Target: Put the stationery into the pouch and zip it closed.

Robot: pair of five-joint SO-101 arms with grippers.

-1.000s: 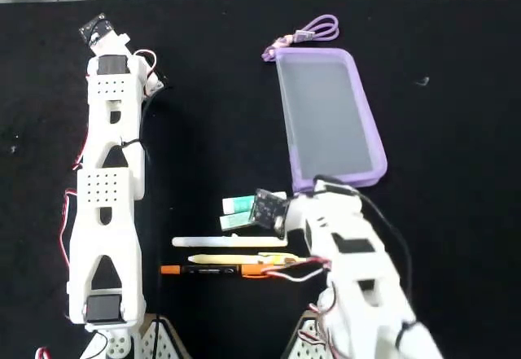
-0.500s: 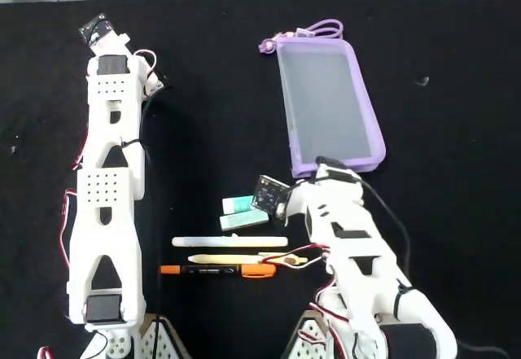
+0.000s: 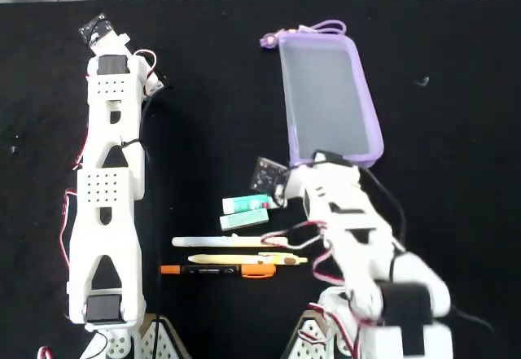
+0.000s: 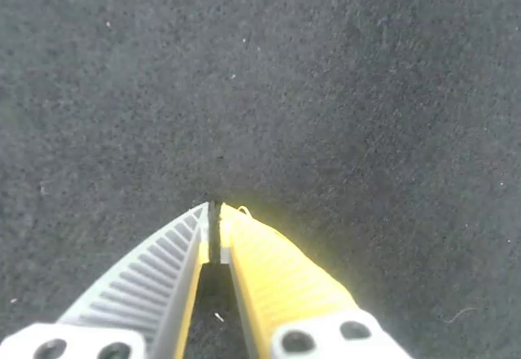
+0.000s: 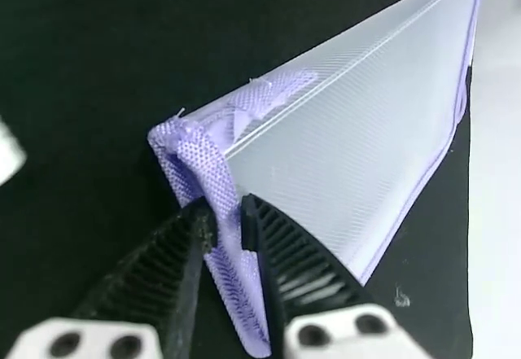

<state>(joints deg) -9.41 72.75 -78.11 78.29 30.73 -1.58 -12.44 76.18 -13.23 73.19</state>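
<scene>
Right gripper is pinching the near purple edge of the pouch and has shoved it farther up the table in the last second, away from the stationery. Nothing is loaded yet. Erasers, pens and orange marker lie between the arms. Left gripper is pressed together, empty. The pouch strap nears the far edge of the cloth, with bare room to the right.

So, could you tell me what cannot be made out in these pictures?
High view: near end of the pouch, hidden under the right arm.
Right wrist view: the pouch's far end, cut off by the picture's edge.
High view: what the two green items are, too small.
</scene>
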